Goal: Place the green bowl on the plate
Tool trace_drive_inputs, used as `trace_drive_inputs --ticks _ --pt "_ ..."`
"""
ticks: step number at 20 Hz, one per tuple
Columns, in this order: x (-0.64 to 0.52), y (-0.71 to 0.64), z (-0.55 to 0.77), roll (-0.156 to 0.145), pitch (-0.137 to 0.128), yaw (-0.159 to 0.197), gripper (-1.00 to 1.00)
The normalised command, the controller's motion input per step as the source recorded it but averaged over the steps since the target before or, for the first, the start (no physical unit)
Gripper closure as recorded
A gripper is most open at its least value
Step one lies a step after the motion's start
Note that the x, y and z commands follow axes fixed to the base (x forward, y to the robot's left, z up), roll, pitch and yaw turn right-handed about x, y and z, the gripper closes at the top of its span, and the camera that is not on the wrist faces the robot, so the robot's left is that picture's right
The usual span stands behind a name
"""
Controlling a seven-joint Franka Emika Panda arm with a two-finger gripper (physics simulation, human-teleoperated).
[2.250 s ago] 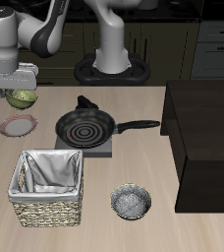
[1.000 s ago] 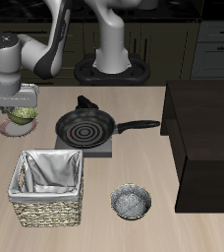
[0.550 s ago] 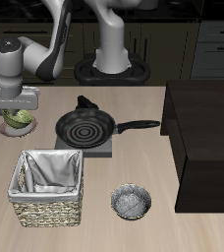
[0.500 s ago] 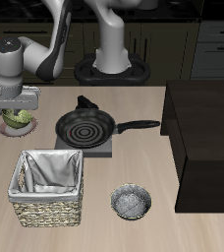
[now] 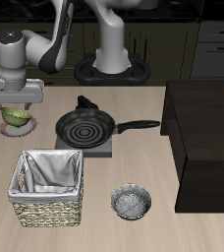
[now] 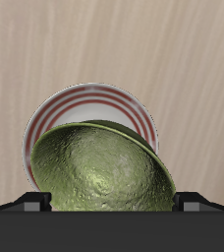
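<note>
Green bowl parked on the plate, gripper right above it

At the far left of the exterior frame the gripper hovers over the green bowl, which sits tilted on the plate. Can't tell if the fingers grip the rim or are open. Risk: the bowl looks off-centre, so it may slide off if released. Further right: pan, basket, grey bowl.

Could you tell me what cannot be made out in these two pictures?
- Gripper: the exterior view is too small to show whether it holds the green bowl; in the wrist view the fingertips show on either side of the bowl.
- Plate: the bowl covers part of it in the wrist view, and also in the exterior view.
- Whether the bowl touches the plate: neither view shows.
</note>
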Motion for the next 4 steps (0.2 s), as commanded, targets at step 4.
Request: trace_drive_inputs --ticks 4 --pt "-0.14 0.18 0.14 0.016 -0.011 -0.029 -1.0"
